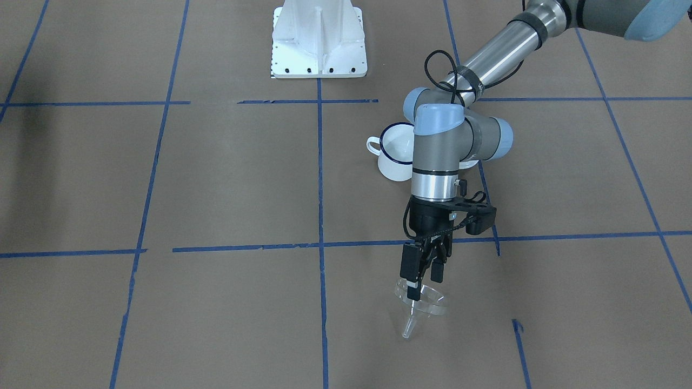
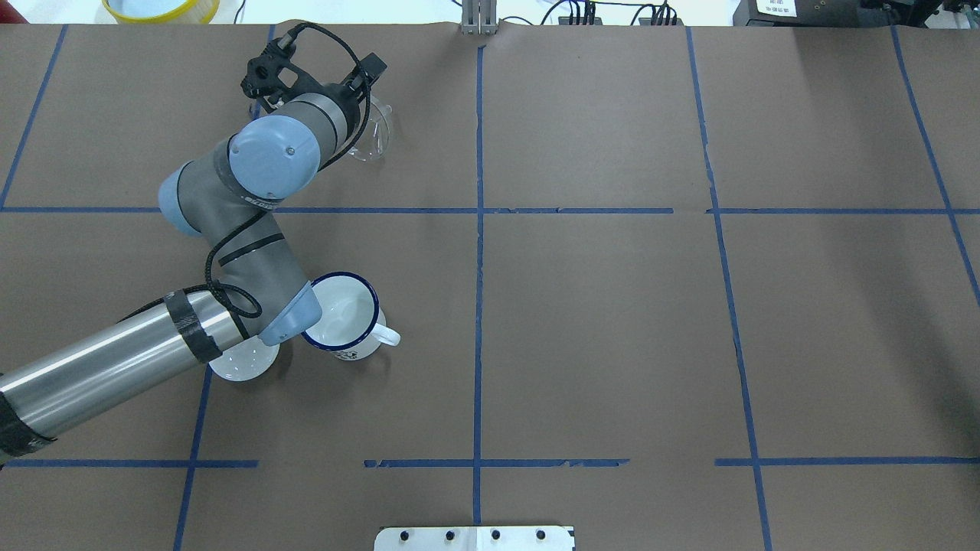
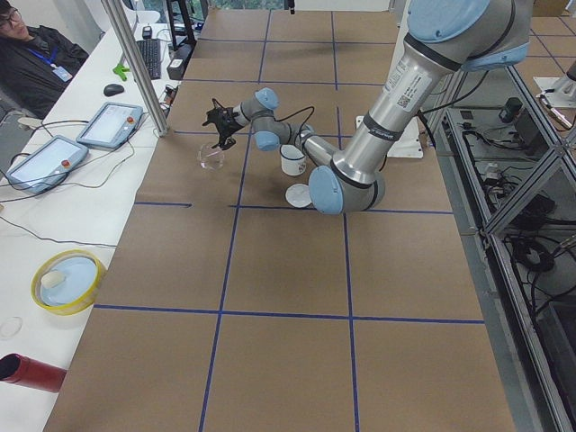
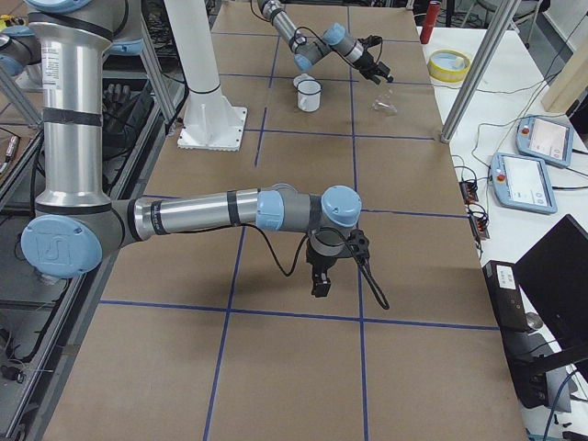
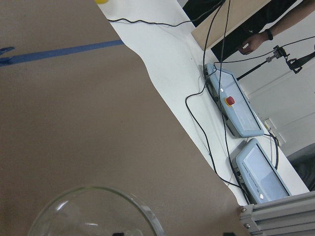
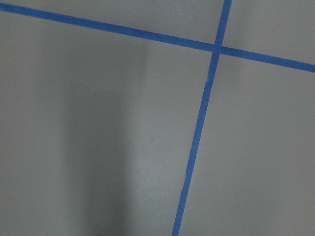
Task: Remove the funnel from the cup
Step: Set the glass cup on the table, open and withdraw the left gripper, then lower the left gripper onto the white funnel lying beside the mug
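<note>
The clear funnel (image 1: 427, 303) lies tilted on the brown table, its spout pointing away from the white mug. It also shows in the overhead view (image 2: 373, 134) and at the bottom of the left wrist view (image 5: 93, 211). My left gripper (image 1: 425, 283) stands over its rim, one finger on each side, jaws apart and not clamping it. The cup (image 1: 396, 152), white with a dark blue rim, stands upright and empty behind the left arm's wrist (image 2: 342, 314). My right gripper (image 4: 321, 280) hangs over bare table far away; I cannot tell if it is open.
A white domed lid (image 2: 243, 361) lies beside the cup, partly under the left arm. The robot base plate (image 1: 318, 43) is at the table's middle edge. A yellow bowl (image 3: 67, 281), a red bottle (image 3: 31, 372) and control tablets (image 5: 236, 105) sit on the white side bench.
</note>
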`<state>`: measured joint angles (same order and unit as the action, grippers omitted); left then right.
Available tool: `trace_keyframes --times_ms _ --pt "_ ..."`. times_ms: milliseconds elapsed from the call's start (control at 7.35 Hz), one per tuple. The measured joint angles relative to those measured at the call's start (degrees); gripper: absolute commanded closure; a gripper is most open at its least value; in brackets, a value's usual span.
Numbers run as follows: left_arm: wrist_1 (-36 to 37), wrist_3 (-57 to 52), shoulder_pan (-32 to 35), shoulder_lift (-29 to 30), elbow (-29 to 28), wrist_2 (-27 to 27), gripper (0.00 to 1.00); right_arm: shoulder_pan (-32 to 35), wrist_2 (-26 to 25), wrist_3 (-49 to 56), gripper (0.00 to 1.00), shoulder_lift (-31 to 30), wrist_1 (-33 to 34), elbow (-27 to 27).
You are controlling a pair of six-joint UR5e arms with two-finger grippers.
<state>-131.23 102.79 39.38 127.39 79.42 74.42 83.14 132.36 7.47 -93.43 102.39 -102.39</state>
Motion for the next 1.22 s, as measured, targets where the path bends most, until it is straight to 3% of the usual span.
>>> trace_keyframes --times_ms 408,544,816,1224 --pt "9.87 -24.8 1.16 -17.31 27.09 13.74 0.0 0.0 0.0 0.0 0.0 0.0 0.0 0.0" --pt "10.95 -29.94 1.52 -24.18 33.3 16.93 0.0 0.0 0.0 0.0 0.0 0.0 0.0 0.0" --pt "11.74 -38.65 1.56 -34.38 40.05 21.07 0.0 0.0 0.0 0.0 0.0 0.03 0.0 0.03" --pt "20.23 -44.49 -2.58 -37.2 40.36 27.78 0.0 0.0 0.0 0.0 0.0 0.0 0.0 0.03"
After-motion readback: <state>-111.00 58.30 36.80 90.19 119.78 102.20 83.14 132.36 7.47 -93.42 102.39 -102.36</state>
